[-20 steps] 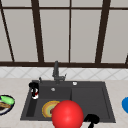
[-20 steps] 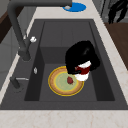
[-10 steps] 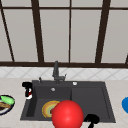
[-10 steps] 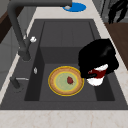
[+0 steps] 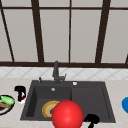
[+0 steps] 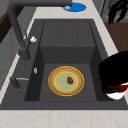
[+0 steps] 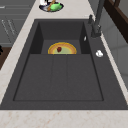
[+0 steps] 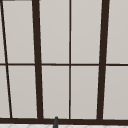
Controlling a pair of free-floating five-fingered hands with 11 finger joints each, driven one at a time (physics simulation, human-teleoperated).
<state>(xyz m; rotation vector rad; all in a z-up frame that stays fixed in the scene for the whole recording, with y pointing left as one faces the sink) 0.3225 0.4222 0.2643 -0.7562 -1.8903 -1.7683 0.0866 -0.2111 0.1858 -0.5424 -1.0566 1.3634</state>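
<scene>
At the left edge of the front view, a dish of greens [image 5: 11, 108] sits on the surface [image 5: 15, 83].

Just right of it, the left hand [image 5: 19, 89] hangs over the surface, beside the sink [image 5: 90, 97]. Its fingers are curled down round a small white-and-red item [image 5: 22, 96], which peeks out beneath the palm.

Handling, as judged: the item is small, so probably light, and it looks rigid. What it is cannot be told. A wrap from above, as shown, suits it; a glossy shell could slip, so moderate pressure is advised.

In the left basin lies a yellow plate [image 5: 48, 108] bearing a red morsel [image 6: 70, 80]. A red sphere [image 5: 67, 115] shows at lower centre; its support cannot be told.

Lower right, the right hand [image 5: 91, 118] hangs with relaxed fingers, holding nothing. A blue dish [image 5: 125, 105] lies at the right edge.
</scene>
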